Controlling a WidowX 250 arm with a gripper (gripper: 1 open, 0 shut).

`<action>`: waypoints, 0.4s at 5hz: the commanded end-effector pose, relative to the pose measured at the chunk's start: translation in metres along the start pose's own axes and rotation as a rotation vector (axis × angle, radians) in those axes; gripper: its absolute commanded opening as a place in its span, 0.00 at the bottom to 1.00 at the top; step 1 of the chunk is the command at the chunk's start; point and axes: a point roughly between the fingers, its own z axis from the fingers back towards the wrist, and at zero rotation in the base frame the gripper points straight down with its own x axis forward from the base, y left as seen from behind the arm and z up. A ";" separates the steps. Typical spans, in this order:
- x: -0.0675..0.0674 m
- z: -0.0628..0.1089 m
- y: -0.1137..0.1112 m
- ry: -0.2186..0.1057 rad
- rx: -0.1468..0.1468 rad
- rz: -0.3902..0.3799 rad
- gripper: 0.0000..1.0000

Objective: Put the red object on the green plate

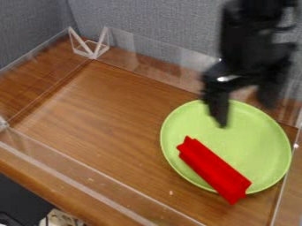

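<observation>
Smooth green plate (262,141), matt red object (214,169), glossy wood table (94,106).

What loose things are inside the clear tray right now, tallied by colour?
Red: 1, the red object, lying on the plate, one end over its rim
Green: 1, the green plate
Total: 2

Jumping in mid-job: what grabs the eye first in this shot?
The bright red object lies on the lime green plate at lower right, one end reaching the plate's near rim. Above the plate's far side hangs the black gripper, open and empty, over a wooden table.
</observation>
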 end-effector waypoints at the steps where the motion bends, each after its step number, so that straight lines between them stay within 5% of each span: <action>1: 0.030 0.017 0.026 -0.057 -0.044 0.033 0.00; 2: 0.017 0.005 0.000 -0.052 -0.037 0.043 0.00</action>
